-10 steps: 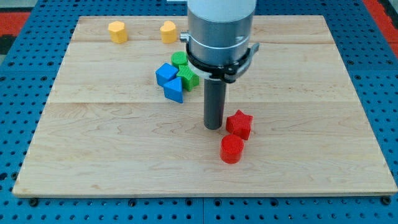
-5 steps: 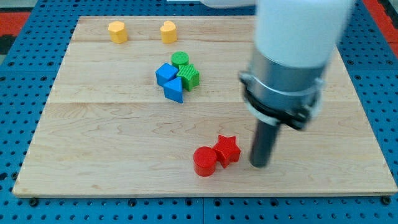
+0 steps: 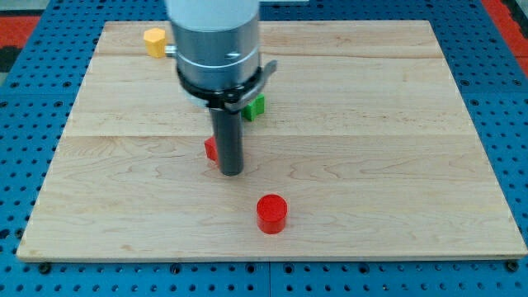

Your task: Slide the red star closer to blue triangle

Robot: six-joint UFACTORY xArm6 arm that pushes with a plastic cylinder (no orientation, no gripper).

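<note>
My tip (image 3: pixel 231 172) rests on the wooden board (image 3: pixel 396 165) a little left of centre, at the lower end of the dark rod; there are no jaws on this rod, so nothing is apart, together or clamped. A small red block (image 3: pixel 211 149) shows as a sliver just at the rod's left edge, touching it or nearly so; most of it is hidden behind the rod, so its shape cannot be made out, though by colour and place it may be the red star. 1 red cylinder (image 3: pixel 271 214) stands alone toward the view's bottom, below and to the right of my tip, clearly apart from it. A green block (image 3: pixel 254 106) peeks out at the right edge of the arm's metal collar (image 3: pixel 219 66), above my tip; its shape is mostly covered. 1 yellow block (image 3: pixel 154 41) sits near the view's top left corner of the board, partly cut off by the arm body. The blue triangle cannot be seen; the arm covers the area above my tip where other blocks might lie. Around the board lies a blue perforated surface (image 3: pixel 33 148).
</note>
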